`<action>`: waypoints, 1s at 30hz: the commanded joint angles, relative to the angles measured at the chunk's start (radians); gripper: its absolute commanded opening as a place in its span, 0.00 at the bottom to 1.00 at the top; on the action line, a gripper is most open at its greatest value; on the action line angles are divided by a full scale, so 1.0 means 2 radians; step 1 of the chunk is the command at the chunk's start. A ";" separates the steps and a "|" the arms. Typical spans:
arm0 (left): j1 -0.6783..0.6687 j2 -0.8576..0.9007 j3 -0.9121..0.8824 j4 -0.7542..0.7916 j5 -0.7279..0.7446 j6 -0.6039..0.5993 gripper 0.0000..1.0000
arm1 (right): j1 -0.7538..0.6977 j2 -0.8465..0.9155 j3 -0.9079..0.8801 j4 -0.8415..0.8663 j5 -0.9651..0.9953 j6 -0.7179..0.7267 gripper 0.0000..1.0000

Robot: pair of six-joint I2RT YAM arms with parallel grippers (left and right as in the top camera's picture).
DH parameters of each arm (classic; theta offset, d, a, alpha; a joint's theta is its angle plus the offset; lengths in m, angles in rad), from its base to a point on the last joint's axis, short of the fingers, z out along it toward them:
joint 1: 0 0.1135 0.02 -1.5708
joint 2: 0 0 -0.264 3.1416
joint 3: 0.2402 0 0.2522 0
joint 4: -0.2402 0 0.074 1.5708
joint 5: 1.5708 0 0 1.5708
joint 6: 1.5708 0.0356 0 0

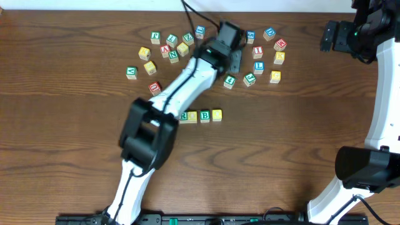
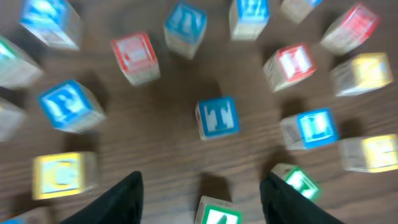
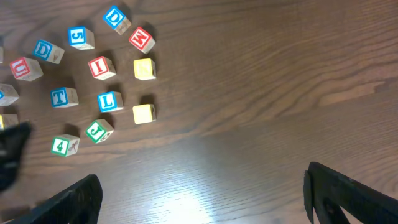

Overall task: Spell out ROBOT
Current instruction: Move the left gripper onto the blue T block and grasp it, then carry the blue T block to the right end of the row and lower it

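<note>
A short row of letter blocks [image 1: 200,115] lies at mid-table: a green R, a yellow block, a green B [image 1: 205,115] and a yellow block [image 1: 217,115]. My left gripper [image 1: 235,60] is open over the loose block cluster at the back. In the blurred left wrist view its fingers [image 2: 200,202] straddle bare wood, with a blue T block [image 2: 217,117] just ahead and a green block [image 2: 217,215] between the fingertips. The T block also shows in the right wrist view [image 3: 60,97]. My right gripper [image 3: 202,199] is open and empty, held high at the far right [image 1: 340,36].
Many loose letter blocks lie at the back: a left group [image 1: 165,49] and a right group [image 1: 265,56], with a red I [image 3: 99,66], a blue L [image 3: 109,101], a green J [image 3: 98,130] and yellow blocks [image 3: 143,113]. The left arm [image 1: 178,90] crosses above the row's left end.
</note>
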 commanded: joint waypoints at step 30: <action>-0.024 0.106 0.006 0.162 -0.089 -0.015 0.46 | -0.002 0.000 -0.001 -0.001 0.000 -0.006 0.99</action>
